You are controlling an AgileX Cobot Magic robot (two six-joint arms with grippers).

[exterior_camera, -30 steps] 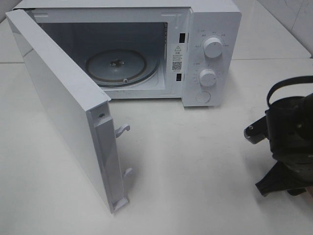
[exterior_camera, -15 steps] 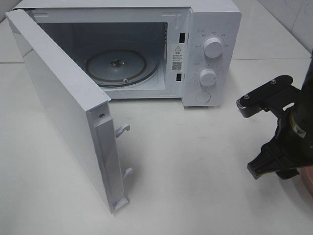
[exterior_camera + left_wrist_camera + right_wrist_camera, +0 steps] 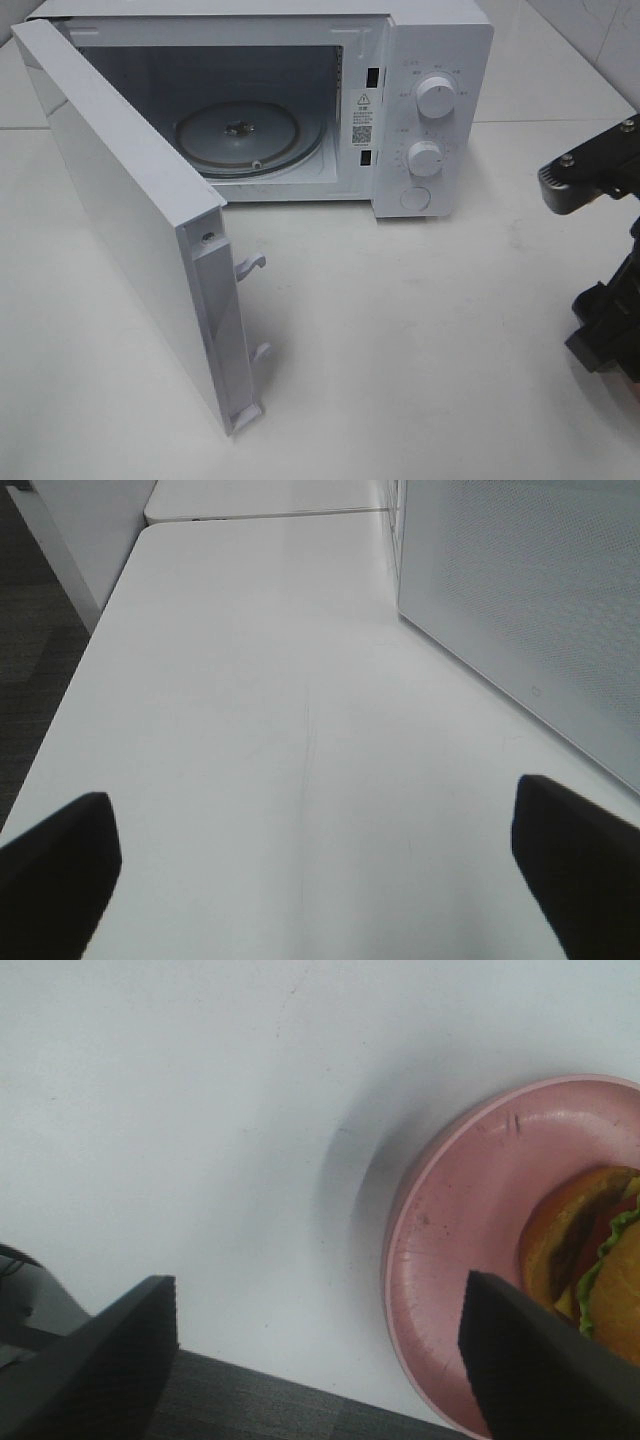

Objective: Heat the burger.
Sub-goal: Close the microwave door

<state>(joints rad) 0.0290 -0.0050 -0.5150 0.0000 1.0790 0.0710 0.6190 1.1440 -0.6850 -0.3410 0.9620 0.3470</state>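
Microwave (image 3: 270, 110) stood on a white counter (image 3: 420, 340) in the high view, its door (image 3: 130, 220) swung wide toward the camera and the glass turntable (image 3: 250, 135) bare inside. Two round knobs (image 3: 436, 97) and a button sat on its right-hand panel. At the right edge of that view, part of the black right hand (image 3: 600, 260) showed, well apart from the microwave.

From the left wrist, the left hand (image 3: 320, 865) hung above bare counter, its two dark fingers (image 3: 60, 865) spread wide with nothing between them; the open door's perforated panel (image 3: 530, 610) stood just beside it.

From the right wrist, the right hand (image 3: 325, 1360) was spread too, gripping nothing. The burger (image 3: 590, 1265), with brown bun, green lettuce and red tomato, lay on a pink plate (image 3: 450, 1230) near the counter's edge, partly cut off by the frame, close to one finger (image 3: 540, 1360).
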